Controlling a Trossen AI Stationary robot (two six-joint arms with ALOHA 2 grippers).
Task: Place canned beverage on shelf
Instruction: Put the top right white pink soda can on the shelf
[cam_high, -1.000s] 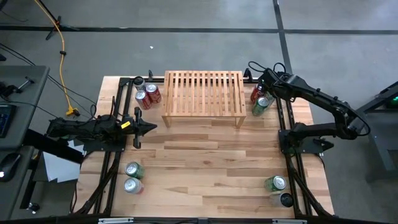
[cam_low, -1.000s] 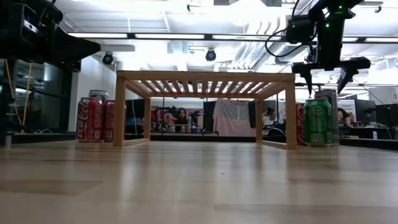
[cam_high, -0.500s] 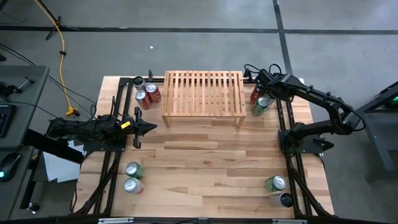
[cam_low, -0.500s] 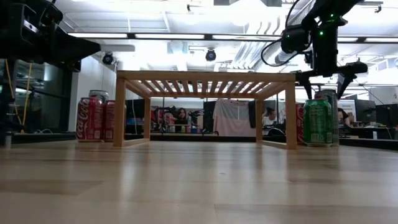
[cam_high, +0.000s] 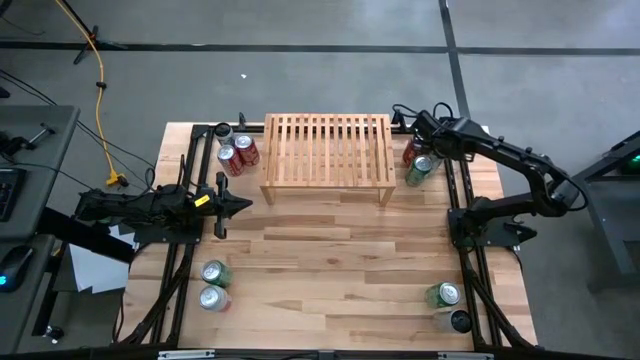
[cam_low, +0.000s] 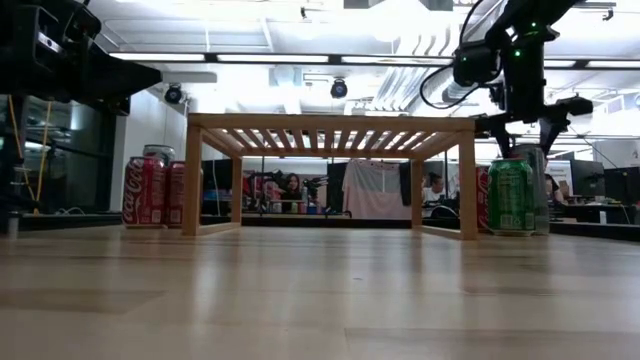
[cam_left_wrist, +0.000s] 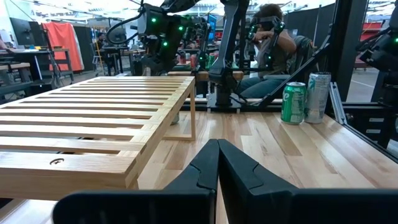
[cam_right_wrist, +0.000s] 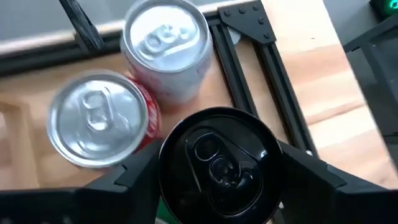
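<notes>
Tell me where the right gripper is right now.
In the high view, the right gripper is over the can cluster beside the shelf's right end.

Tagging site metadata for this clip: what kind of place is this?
Most likely a robotics lab or open workshop. Exposed ducts and strip lights run overhead, more lit robot arms stand at benches behind the shelf, and a seated person works nearby.
</notes>
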